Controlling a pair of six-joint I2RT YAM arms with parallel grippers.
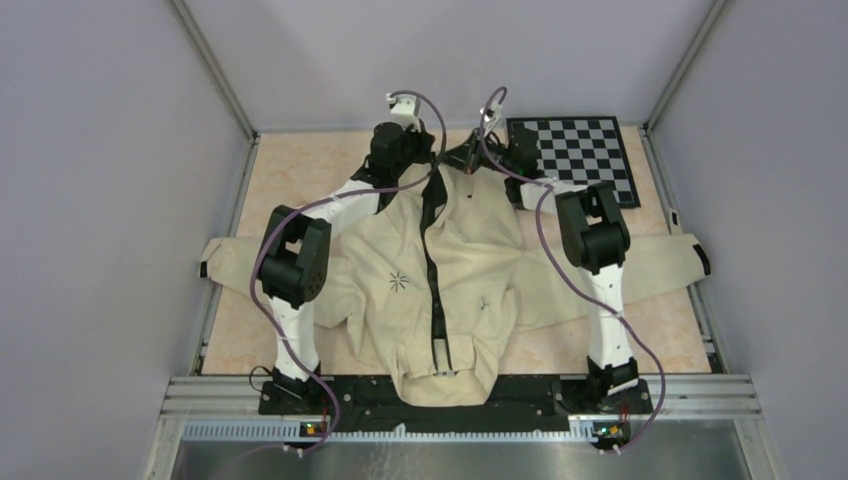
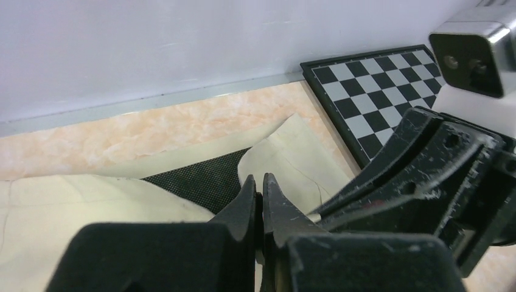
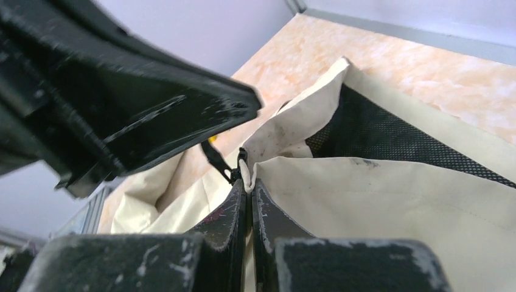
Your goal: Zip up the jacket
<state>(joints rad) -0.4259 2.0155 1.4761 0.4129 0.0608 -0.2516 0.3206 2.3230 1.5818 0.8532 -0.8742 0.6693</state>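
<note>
Jacket (image 1: 400, 250) spread on table (image 1: 300, 165); checkerboard (image 1: 580, 155) behind it, far right corner.

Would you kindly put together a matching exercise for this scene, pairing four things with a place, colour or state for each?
Things:
1. jacket
2. checkerboard
3. right gripper
4. mesh lining

Descriptions:
A. at the far right corner of the table
B. black, inside the open end of the garment
C. cream, spread out between the two arms
D. shut on a cream fabric edge beside the zipper

Pairs: 1-C; 2-A; 3-D; 4-B
</note>
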